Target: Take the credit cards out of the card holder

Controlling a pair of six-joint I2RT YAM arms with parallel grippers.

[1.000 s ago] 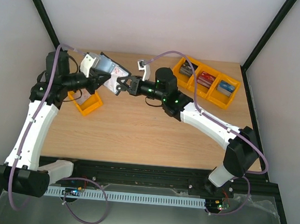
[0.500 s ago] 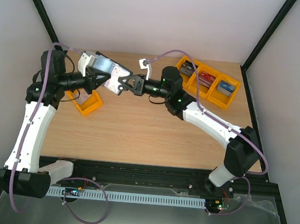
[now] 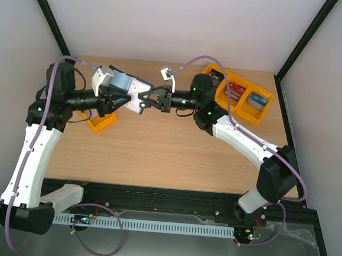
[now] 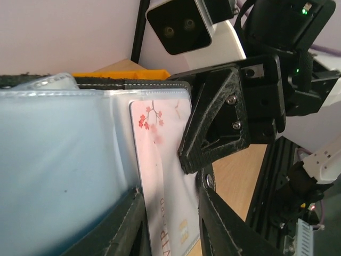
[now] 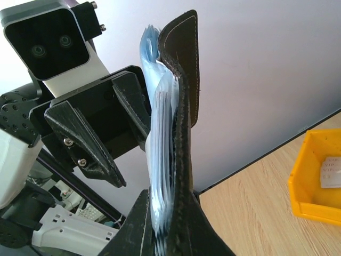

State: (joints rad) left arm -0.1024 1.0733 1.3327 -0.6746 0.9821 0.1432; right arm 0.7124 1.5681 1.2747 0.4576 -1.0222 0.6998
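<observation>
**Card and holder only partly seen**

In the left wrist view the credit card (image 4: 160, 176) runs off the bottom edge and its lettering is blurred. The card holder (image 4: 106, 85) is cut off at the left. One finger of the right gripper (image 4: 187, 164) lies hidden behind the holder.

Bright, even light fills the overhead view; only soft, faint shadows fall on the pale wooden tabletop (image 3: 157, 150). In the left wrist view, the clear blue-grey plastic pocket (image 4: 58, 176) at left is milky and blurred. In the right wrist view, the black stitched folding case (image 5: 185, 80) stands dark against a bright wall, its lower end out of focus.
</observation>
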